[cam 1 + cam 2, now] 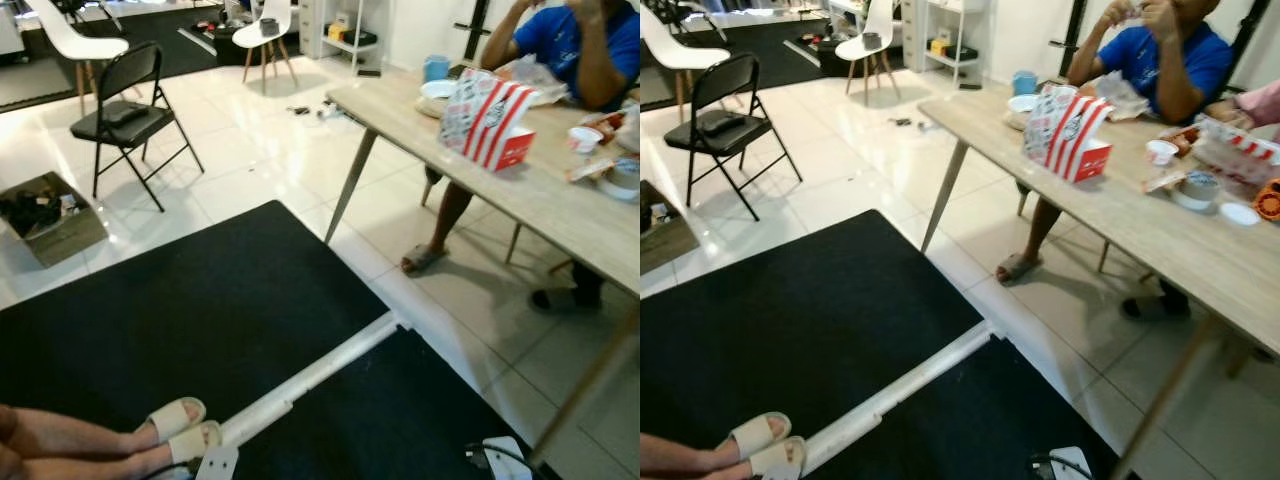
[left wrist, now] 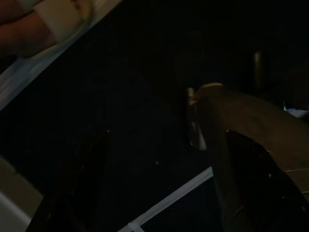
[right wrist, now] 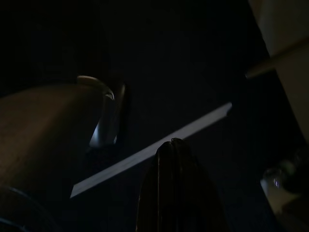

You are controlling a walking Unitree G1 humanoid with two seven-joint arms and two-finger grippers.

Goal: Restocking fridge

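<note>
A black floor mat (image 1: pixel 200 320) crossed by a white strip (image 1: pixel 310 375) is viewed from above. A red-striped carton (image 1: pixel 487 120) stands on the worktop (image 1: pixel 540 190). Neither gripper's opening can be determined; no fridge is seen.

Food goods are standing on the wooden table (image 1: pixel 560 205), well apart from the right gripper (image 3: pixel 176 145), ahead of it and higher up. A red-and-white striped carton (image 1: pixel 487 120) is standing upright near the table's near edge, top open. Beyond it, farther from the gripper, a white bowl (image 1: pixel 438 92) and a blue cup (image 1: pixel 436 68) are sitting upright, just beside each other.
</note>
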